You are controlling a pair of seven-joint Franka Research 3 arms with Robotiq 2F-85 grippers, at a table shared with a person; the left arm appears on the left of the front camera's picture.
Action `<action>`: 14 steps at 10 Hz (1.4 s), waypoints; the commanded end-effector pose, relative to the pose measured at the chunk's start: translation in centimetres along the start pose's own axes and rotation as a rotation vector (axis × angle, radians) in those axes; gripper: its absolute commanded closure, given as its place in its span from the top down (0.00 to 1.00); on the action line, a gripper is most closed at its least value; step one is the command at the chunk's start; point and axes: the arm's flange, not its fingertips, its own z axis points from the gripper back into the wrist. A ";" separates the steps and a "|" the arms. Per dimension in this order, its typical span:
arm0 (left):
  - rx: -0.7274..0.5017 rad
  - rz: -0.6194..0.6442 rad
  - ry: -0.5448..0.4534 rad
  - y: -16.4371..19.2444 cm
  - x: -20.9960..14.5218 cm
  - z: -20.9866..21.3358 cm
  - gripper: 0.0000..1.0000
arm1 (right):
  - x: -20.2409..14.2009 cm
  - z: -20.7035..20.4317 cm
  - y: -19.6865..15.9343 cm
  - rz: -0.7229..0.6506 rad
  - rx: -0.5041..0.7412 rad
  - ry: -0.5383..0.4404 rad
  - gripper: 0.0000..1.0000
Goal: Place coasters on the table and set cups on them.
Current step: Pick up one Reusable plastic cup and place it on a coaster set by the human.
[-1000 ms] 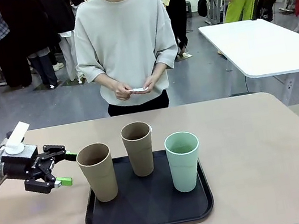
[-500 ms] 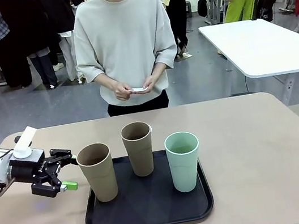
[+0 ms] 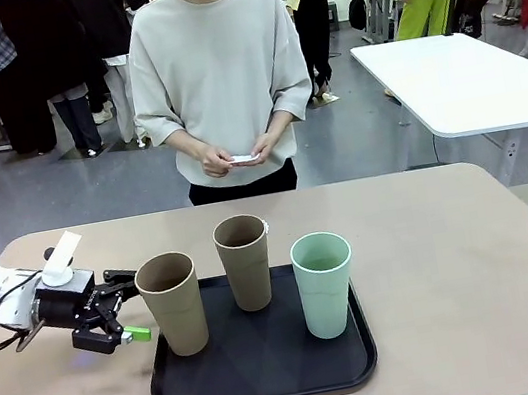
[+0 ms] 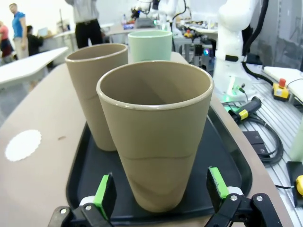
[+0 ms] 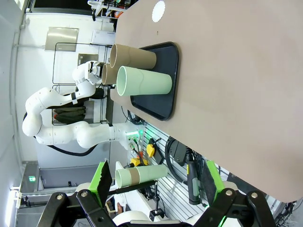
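Observation:
Three cups stand on a black tray (image 3: 264, 380) on the table (image 3: 456, 256): a tan one (image 3: 172, 304) at the left, a tan one (image 3: 244, 262) behind the middle and a mint green one (image 3: 324, 284) at the right. My left gripper (image 3: 135, 303) is open, level with the left tan cup and just left of it. In the left wrist view that cup (image 4: 156, 137) stands between the green pads (image 4: 105, 191), apart from both. One white coaster (image 4: 22, 144) lies on the table beyond the tray. My right gripper (image 5: 157, 177) is open with nothing between its fingers.
The person stands at the far edge with thin white discs (image 3: 245, 158) in both hands. The table surface runs wide to the right of the tray. A white table (image 3: 466, 72) stands behind at the right.
My left gripper has moved right and a little lower, closing in on the left tan cup. The cups and the person's hands have not moved.

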 end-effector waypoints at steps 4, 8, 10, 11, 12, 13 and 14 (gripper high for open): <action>-0.028 -0.062 -0.019 0.2 -1.0 -2.2 1.00 | 0.2 0.1 0.0 0.001 0.007 -0.008 1.00; -0.060 -0.088 -0.015 0.3 -0.7 -3.9 1.00 | 0.2 0.1 0.0 0.001 0.007 -0.008 1.00; -0.076 -0.095 -0.019 0.4 -0.5 -4.7 1.00 | 0.2 0.1 0.0 0.001 0.007 -0.008 1.00; -0.081 -0.097 -0.019 0.5 -0.5 -5.2 1.00 | 0.2 0.1 0.0 0.001 0.007 -0.008 1.00; -0.084 -0.093 -0.018 0.6 -0.5 -5.5 1.00 | 0.2 0.1 0.0 0.001 0.007 -0.008 1.00; -0.085 -0.089 -0.016 0.7 -0.7 -5.6 1.00 | 0.2 0.1 0.0 0.001 0.007 -0.008 1.00; -0.086 -0.086 -0.018 0.8 -0.7 -5.7 1.00 | 0.2 0.1 0.0 0.001 0.007 -0.008 1.00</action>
